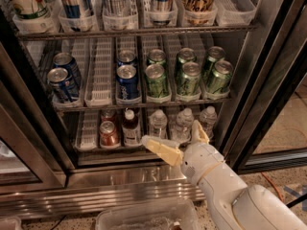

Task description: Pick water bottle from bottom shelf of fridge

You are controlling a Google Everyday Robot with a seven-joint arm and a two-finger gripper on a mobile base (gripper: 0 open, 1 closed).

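Light warm, moderate, from above-front | fridge (pixel 266 80) interior shadowed, darkest far left | glare on steel base (pixel 144 183) | tool (pixel 169 132) well lit, before bottom shelf (pixel 88 145)

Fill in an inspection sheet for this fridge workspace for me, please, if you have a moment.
Surface: bottom shelf, white lane trays, leftmost lane bare.
Job's things: three water bottles upright at the shelf's right, white caps on.
Clutter: red can and dark-liquid bottle left of them; blue cans and green cans on the rack above.
Grippers: hand open, just in front of the water bottles, holding nothing.
Cables: thin orange cable on the floor, right.
Surroundings: fridge steel base; clear plastic tub on the floor in front.
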